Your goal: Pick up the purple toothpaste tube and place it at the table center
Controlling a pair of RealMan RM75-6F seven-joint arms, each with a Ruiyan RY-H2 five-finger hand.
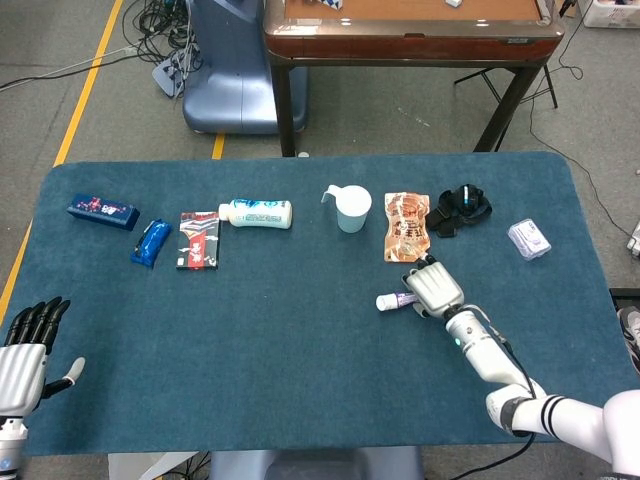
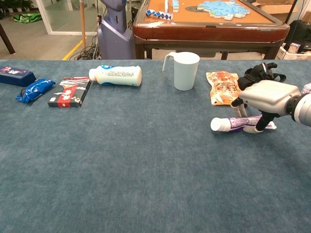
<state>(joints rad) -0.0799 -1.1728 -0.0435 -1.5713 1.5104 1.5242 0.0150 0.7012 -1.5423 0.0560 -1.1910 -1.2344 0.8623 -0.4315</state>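
The purple toothpaste tube (image 1: pixel 392 300) (image 2: pixel 232 123) lies flat on the blue table, right of centre, with its white cap pointing left. My right hand (image 1: pixel 433 287) (image 2: pixel 266 95) hovers low over the tube's tail end. Its fingers reach down on the far side and its thumb on the near side, straddling the tube without a firm grip; the tube still rests on the cloth. My left hand (image 1: pixel 25 340) sits at the table's near left corner with its fingers spread and nothing in it.
Behind the tube are a white cup (image 1: pixel 352 210) (image 2: pixel 186 71), an orange snack packet (image 1: pixel 406 226) (image 2: pixel 222 87) and a black object (image 1: pixel 460 208). A small white packet (image 1: pixel 528 239) lies far right. A white bottle (image 1: pixel 258 213), a red-black box (image 1: pixel 199 240) and blue packets (image 1: pixel 150 242) lie at the left.
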